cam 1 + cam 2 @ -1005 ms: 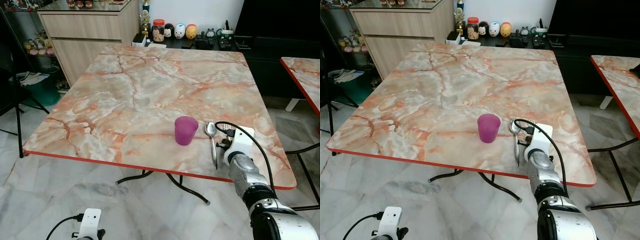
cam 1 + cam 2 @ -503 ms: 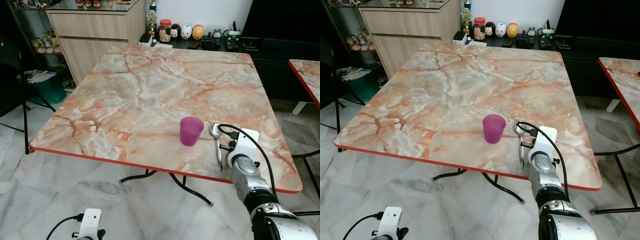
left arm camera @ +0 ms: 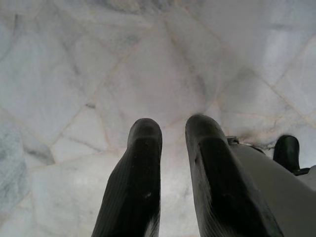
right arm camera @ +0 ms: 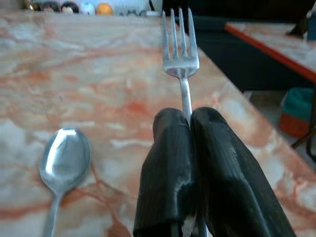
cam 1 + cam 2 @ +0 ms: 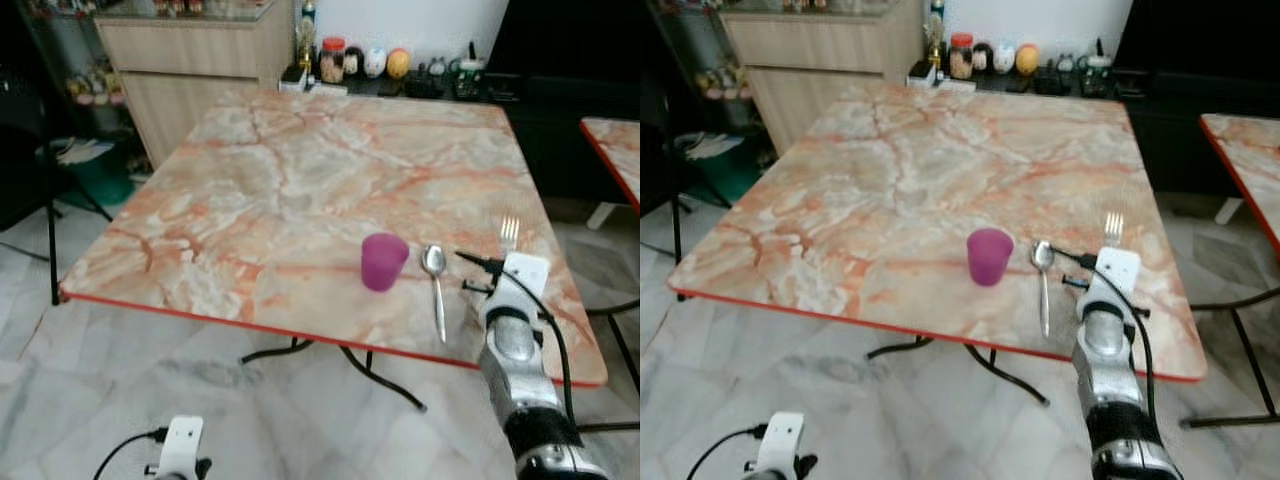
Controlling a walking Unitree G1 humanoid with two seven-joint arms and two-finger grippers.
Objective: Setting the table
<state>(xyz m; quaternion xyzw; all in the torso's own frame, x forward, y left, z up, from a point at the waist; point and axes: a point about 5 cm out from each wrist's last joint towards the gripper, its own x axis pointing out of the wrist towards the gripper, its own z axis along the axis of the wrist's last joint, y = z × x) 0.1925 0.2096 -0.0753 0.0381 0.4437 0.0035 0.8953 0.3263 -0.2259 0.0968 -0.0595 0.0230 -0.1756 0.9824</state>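
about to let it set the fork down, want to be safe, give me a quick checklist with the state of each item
1. Fork held firmly: ok, the right gripper is shut on its handle, tines pointing away.
2. Gripper over the table, not past its edge: ok, the head views place it above the near right part.
3. Spoon out of the way: ok, it lies flat beside the cup, apart from the fork.
4. Free spot to the right of the spoon: ok, bare marble there.
5. Fork height above the table: several centimetres up.
6. Left gripper out of the way: ok, low, pointing at the floor, nothing between its fingers.
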